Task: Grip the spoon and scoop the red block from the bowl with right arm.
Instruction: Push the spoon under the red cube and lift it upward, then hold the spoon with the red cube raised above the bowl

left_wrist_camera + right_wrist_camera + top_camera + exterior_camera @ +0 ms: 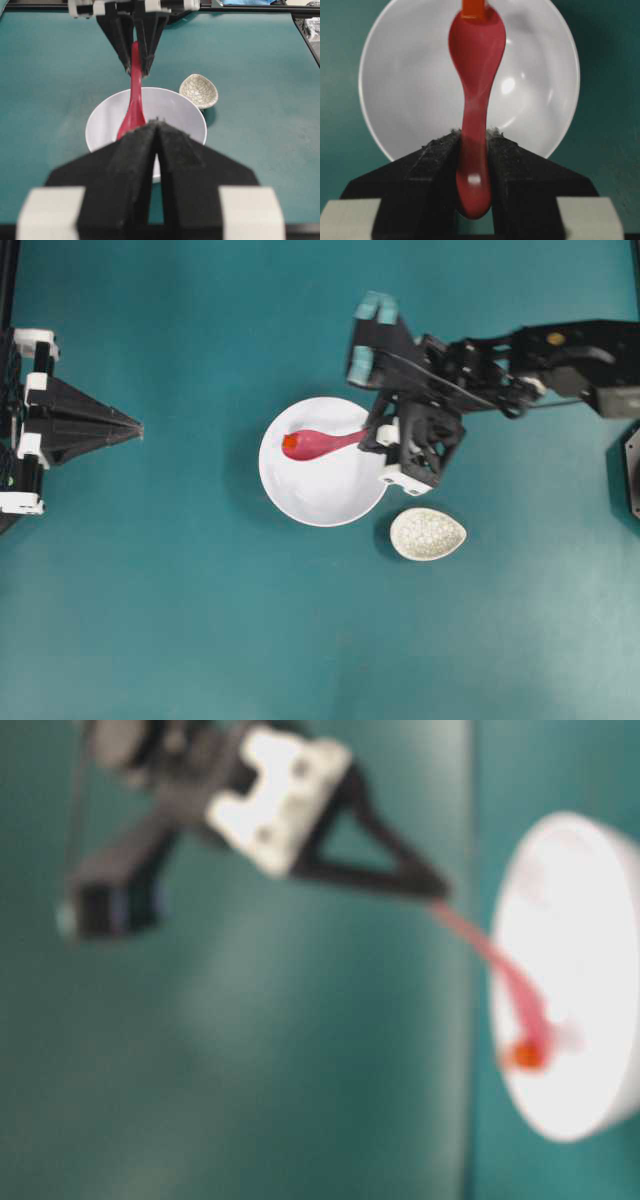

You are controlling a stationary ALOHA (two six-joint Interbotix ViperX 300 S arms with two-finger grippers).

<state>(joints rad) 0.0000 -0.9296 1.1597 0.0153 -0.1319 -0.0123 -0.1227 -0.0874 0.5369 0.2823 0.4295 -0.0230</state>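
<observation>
Over a plain teal tabletop (150, 620), the right gripper (376, 430) clamps the spoon (322, 443) above the bowl (322, 502), the red block (290, 443) at its tip; a speckled dish (428, 534) sits nearby. Left wrist view: left gripper (156, 131) fingers together.

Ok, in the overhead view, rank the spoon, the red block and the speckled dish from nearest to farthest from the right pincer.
1. The spoon: its handle is clamped in the right pincer, at the white bowl's right rim.
2. The speckled dish: on the table, below and slightly right of the pincer.
3. The red block: at the spoon's scoop tip, left side of the bowl.
</observation>
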